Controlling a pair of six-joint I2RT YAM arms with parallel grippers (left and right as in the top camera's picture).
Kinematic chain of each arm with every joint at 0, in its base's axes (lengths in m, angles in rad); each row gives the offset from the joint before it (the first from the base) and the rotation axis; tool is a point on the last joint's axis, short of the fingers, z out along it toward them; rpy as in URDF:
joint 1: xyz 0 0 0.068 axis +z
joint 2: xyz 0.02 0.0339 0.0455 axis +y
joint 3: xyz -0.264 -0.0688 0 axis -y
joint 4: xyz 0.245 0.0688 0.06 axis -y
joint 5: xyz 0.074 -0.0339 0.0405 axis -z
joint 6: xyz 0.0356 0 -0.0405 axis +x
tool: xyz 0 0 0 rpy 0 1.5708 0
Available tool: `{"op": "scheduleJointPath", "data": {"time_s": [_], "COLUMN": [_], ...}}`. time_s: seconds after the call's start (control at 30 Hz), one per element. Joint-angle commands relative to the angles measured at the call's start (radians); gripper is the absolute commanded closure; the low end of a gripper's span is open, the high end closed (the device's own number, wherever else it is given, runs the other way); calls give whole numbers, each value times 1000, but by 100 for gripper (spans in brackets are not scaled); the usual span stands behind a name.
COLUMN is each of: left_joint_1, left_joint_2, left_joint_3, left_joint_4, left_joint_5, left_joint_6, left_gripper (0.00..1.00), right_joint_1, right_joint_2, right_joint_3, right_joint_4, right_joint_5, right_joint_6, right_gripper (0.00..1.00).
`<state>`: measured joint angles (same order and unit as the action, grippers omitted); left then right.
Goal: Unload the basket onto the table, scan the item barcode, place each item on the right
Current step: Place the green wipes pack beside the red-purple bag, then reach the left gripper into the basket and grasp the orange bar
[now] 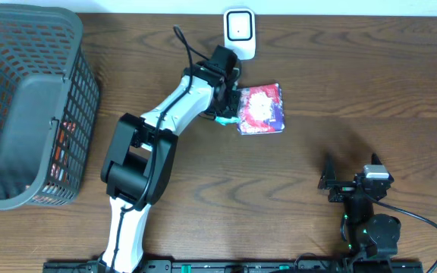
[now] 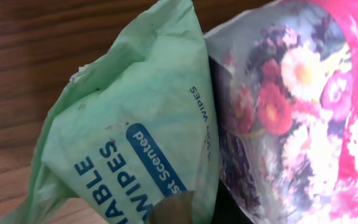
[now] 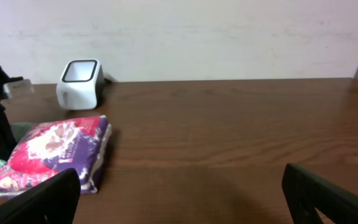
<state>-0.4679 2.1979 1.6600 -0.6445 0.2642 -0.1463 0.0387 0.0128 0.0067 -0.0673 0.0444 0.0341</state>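
— Brown wooden table point(image 1: 355, 91), pale wall behind. Where is the item?
— The floral pack point(image 1: 262, 108) lies near the white scanner point(image 1: 240, 30), touching a green wipes pack point(image 2: 123, 143) mostly hidden under the left arm point(image 1: 180, 102).
— And the left end effector point(image 1: 230, 102)?
— Pressed nearly together at the packs' edge. It pinches the green wipes pack. The right end effector point(image 3: 180, 180) is spread wide, well apart.
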Motion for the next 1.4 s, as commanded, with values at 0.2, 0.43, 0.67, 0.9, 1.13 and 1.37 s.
{"op": "scheduleJointPath", "data": {"time_s": [0.2,0.43,0.67,0.9,1.13,1.37], "left_joint_1": [66,161,381,789,1030,1075], "left_joint_2": [-148,-417,-717,-863,-794,-687], "left_joint_3": [47,47,47,47,-6,-97], "left_joint_4": [-8,8,-1,-79,-134,-178], "left_joint_5": [15,14,-16,-240,-258,-244], "left_joint_6": [82,82,82,83,82,108], "left_gripper": [0,2,2,2,2,5], "right_joint_1": [0,0,0,0,0,0], "right_joint_2": [-2,-2,-2,-2,-2,-2], "right_joint_3": [-2,-1,-1,-1,-1,-1], "right_joint_4": [-4,-4,-4,-4,-4,-4], "right_joint_5": [2,2,2,2,2,2], "right_joint_6": [10,10,10,10,10,10], "right_gripper": [1,1,1,1,1,1]}}
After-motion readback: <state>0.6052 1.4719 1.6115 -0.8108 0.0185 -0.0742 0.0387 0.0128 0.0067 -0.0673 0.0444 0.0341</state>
